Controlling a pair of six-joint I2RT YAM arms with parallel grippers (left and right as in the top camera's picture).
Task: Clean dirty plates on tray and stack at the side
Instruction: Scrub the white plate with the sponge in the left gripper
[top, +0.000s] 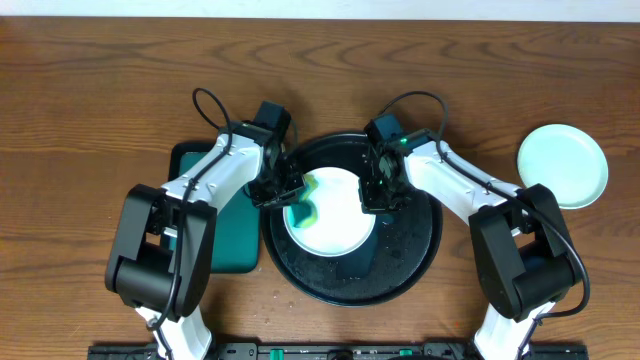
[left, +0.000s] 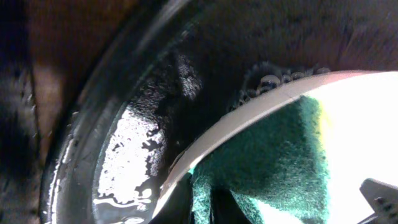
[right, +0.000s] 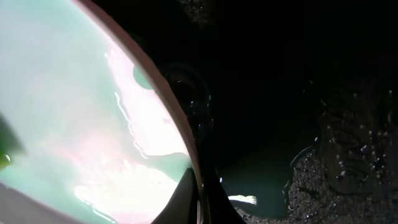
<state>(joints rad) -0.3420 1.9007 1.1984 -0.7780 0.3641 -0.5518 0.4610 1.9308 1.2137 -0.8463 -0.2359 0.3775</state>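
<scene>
Brown wood-grain tabletop (top: 90, 90) fills the overhead view, with the black tray (top: 420, 250) at its middle and one pale plate (top: 338, 228) lying inside it. A second plate (top: 562, 165) sits well apart on the bare wood to the right, and a teal tray (top: 225, 250) lies just left of the black one, partly under the left arm. Only the overhead view shows those two outlying things and both arms leaning in from either side of the plate. The left wrist view adds what the overhead view cannot: beads of water shining on the black tray's floor and rim, and the coarse green weave of a sponge (left: 267, 162) pressed onto the plate just inside its rim. The left gripper (top: 283, 192) is closed on that sponge at the plate's left edge. In the right wrist view a wet greenish film covers the plate, and the right gripper (top: 378, 190) has its dark fingers nipped on either side of the plate's right rim.
</scene>
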